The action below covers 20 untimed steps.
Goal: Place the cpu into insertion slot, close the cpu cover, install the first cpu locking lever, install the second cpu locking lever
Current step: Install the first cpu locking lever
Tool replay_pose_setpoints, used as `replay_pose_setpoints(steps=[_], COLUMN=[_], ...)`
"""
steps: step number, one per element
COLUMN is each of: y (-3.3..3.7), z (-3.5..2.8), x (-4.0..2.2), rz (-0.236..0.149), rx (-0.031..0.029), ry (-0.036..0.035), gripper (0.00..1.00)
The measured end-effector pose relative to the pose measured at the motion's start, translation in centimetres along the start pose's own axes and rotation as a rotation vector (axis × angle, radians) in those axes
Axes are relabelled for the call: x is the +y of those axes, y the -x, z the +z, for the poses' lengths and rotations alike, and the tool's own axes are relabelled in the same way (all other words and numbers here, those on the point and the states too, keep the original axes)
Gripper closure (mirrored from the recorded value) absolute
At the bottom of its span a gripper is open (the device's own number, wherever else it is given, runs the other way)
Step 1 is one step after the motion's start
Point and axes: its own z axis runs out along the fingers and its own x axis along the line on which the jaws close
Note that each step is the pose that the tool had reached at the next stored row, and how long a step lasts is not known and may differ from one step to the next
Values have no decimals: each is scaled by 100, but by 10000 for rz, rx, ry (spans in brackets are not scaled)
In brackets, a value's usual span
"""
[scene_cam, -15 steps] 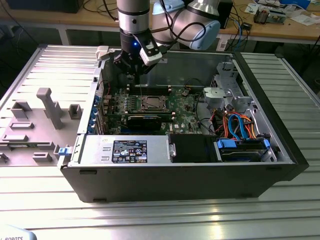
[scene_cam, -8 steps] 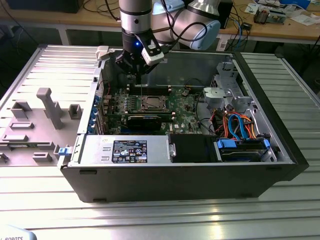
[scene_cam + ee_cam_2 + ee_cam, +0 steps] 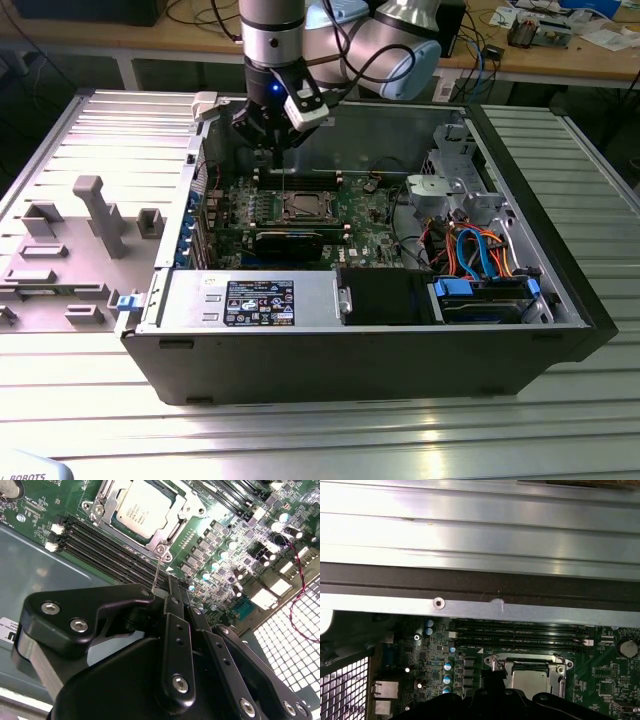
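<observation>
Looking at the exterior view: we see the gripper (image 3: 272, 135) hanging inside the open computer case (image 3: 560, 300), above the far edge of the motherboard (image 3: 370, 225), with the cpu (image 3: 303, 208) already seated in its socket just below and toward us.
Second wrist view: we find the fingers (image 3: 175, 600) drawn together on a thin wire, which we take to be a cpu locking lever (image 3: 157, 572), rising from the socket corner; the cpu cover (image 3: 172, 527) lies flat around the chip.
First wrist view: we see the cpu (image 3: 532, 680) under its frame, memory slots (image 3: 520, 635) beside it and the case wall beyond.
Risk, in our judgement: the thin lever could slip from the pinch or bend if pulled off its arc, or miss its catch and leave the cover unlatched.
</observation>
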Motion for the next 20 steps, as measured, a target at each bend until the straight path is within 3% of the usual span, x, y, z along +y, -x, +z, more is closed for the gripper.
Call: replay_pose_setpoints(steps=[18,20], y=[79,89], z=[15,29], x=[-8,-40], rz=[1,5], rx=[0,-11], ry=[3,176], gripper=[89,89])
